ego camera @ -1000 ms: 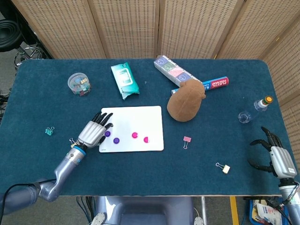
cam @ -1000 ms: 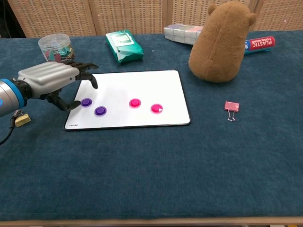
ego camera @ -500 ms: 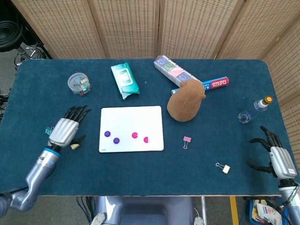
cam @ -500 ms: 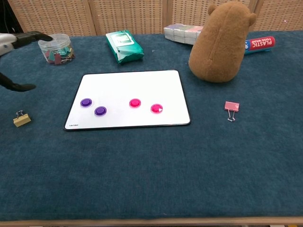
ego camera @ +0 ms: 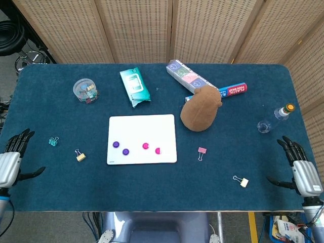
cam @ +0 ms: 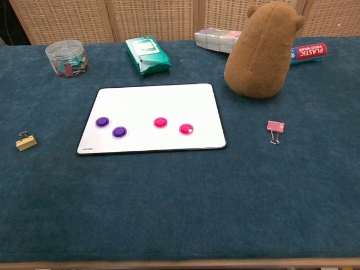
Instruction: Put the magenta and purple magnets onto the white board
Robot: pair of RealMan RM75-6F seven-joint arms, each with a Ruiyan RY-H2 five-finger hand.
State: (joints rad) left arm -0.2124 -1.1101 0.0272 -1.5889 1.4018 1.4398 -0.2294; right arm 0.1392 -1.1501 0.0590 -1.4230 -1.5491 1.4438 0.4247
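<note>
Two purple magnets [cam: 111, 126] and two magenta magnets [cam: 173, 125] lie on the board [cam: 157, 101]. The left hand [ego camera: 10, 164] and right hand [ego camera: 301, 172] sit at the surface edges, fingers apart, empty. A careless sweep could likely nudge the board.

You have a white board [cam: 152, 118] with two purple magnets [cam: 111, 127] and two magenta magnets [cam: 173, 125], on a deep blue cloth table [cam: 180, 202]. Brown plush toy [cam: 264, 50]; teal wipes pack [cam: 147, 55]; pink binder clip [cam: 275, 127]; yellow clip [cam: 26, 143].
</note>
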